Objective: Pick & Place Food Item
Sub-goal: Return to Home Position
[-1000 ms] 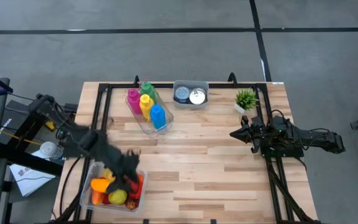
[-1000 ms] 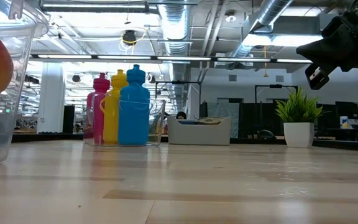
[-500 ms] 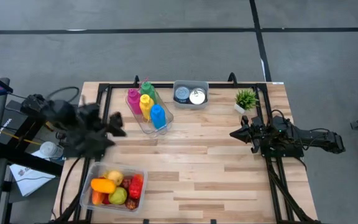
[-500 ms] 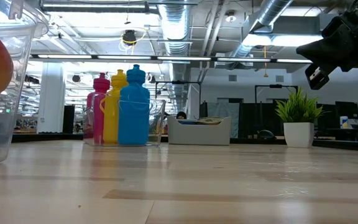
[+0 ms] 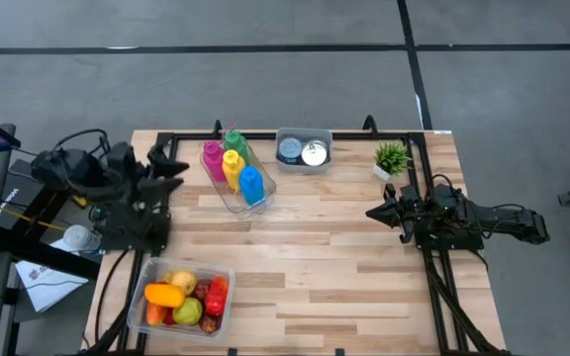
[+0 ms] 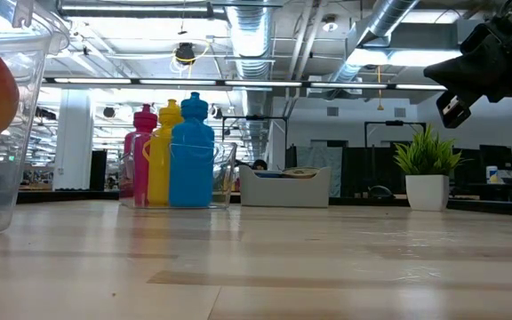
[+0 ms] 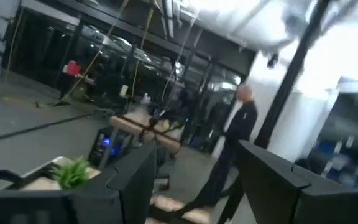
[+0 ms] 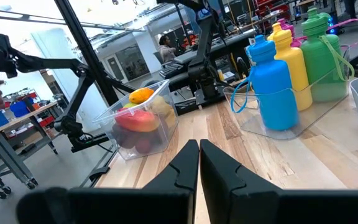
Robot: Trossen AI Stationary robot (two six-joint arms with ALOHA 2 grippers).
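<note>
The left end effector (image 5: 170, 162) hangs with its fingers (image 7: 133, 180) spread well apart. In the high view it is over the desk (image 5: 344, 277) at about 10 o'clock and points toward 2 o'clock, near a clear tray (image 5: 228, 198) of bottles. The arm behind it folds back off the desk's 9 o'clock edge. The right end effector (image 5: 374, 212) has its two fingers (image 8: 188, 163) pressed together on nothing. It waits at 3 o'clock and points toward 9 o'clock, well apart from everything else. The clear bin (image 5: 188, 265) stands at the desk's 7 o'clock corner, free of both arms. It holds the fruit: an orange-yellow mango (image 5: 163, 295) on the 9 o'clock side, a red mango (image 5: 217, 295) on the 3 o'clock side, and a yellow-green piece (image 5: 188, 312) between them. At 12 o'clock a grey box (image 5: 303, 164) holds two cans, and a small potted plant (image 5: 392, 156) stands at 1 o'clock. The left wrist view shows a person (image 7: 238, 137) in dark clothes standing in the room.
</note>
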